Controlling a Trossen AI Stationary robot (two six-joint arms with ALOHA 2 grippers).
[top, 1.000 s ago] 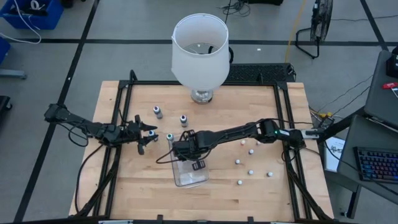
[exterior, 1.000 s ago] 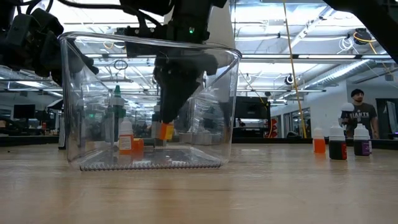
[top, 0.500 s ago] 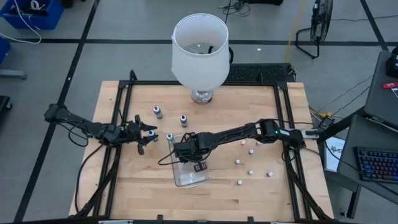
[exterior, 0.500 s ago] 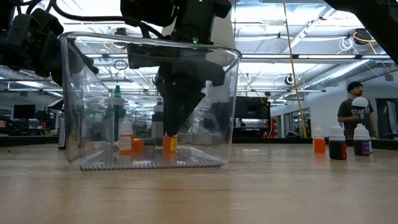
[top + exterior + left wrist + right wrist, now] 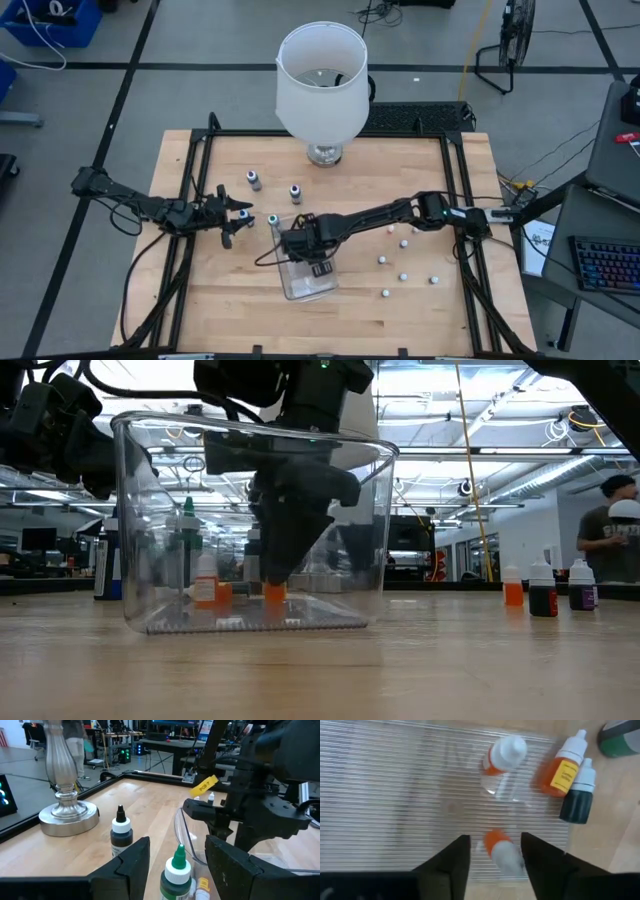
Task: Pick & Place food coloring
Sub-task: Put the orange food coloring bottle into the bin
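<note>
While the right gripper (image 5: 491,851) reaches down into the clear plastic tray (image 5: 305,283), an orange-bodied food coloring bottle with a white cap (image 5: 500,851) sits between its two fingers, which are spread a little wider than the bottle; whether they press on it cannot be told. From table height, that orange bottle (image 5: 273,592) stands on the tray floor directly under the dark gripper. A second orange bottle (image 5: 503,754) is also inside the tray, farther along its ribbed bottom.

Just inside the tray wall are a yellow-labelled orange bottle (image 5: 564,771) and a dark bottle with a white cap (image 5: 579,800), touching or nearly so. A green-capped bottle (image 5: 175,872) stands just in front of the left gripper (image 5: 233,215), whose fingers are apart and hold nothing, beside the tray's left. Two dark bottles (image 5: 254,180) stand nearer the lamp base (image 5: 324,154). Several white-capped bottles (image 5: 404,243) are scattered across the table's right half, well apart from the tray.
</note>
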